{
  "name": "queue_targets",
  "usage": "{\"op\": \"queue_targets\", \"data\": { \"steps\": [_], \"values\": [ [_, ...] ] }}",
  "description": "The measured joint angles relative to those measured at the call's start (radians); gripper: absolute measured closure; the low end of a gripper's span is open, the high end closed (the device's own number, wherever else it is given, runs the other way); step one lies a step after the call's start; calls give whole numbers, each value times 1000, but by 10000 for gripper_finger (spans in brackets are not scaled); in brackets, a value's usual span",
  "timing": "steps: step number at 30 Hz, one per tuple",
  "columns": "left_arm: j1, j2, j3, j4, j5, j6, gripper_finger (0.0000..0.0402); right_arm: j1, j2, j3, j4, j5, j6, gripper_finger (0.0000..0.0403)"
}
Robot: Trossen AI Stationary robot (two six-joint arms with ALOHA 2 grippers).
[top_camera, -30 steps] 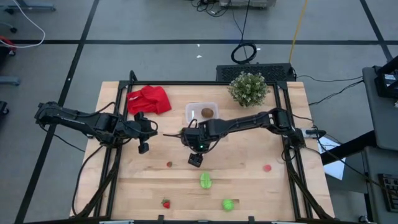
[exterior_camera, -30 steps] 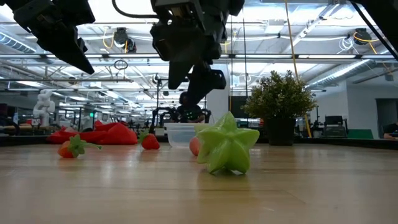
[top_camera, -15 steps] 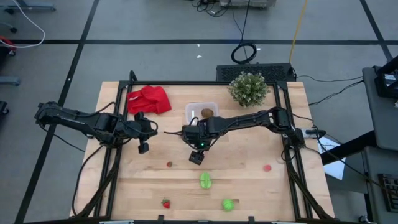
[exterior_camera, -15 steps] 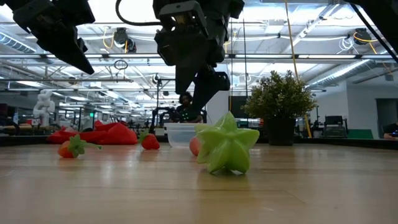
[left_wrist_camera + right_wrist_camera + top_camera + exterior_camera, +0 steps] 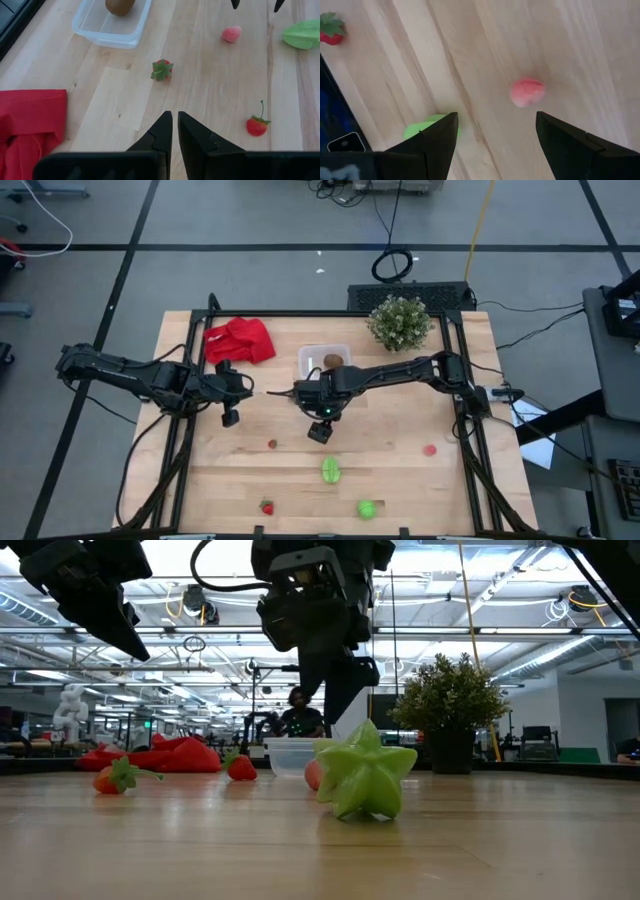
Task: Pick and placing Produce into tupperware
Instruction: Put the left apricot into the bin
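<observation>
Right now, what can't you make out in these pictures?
- Tupperware, low view: the star fruit covers its right end, and its contents don't show.
- Kiwi, left wrist view: cut off by the picture's edge.
- Green piece, right wrist view: mostly hidden behind the right gripper's open finger.
- Round green piece, high view: too small to tell what it is.
- Left gripper: shut, holding nothing.
</observation>
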Motion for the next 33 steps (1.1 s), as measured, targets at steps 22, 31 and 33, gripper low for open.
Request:
{"op": "queue_targets", "data": {
  "steps": [22,31,33],
  "values": [
    [0,0,0,1,0,-1,369,5,2,-132,124,77,-1,147],
    [0,0,0,1,0,-2,369,5,2,-142,195,78,-11,147],
    [0,0,0,1,0,-3,369,5,2,-142,196,80,-14,147]
  ]
}}
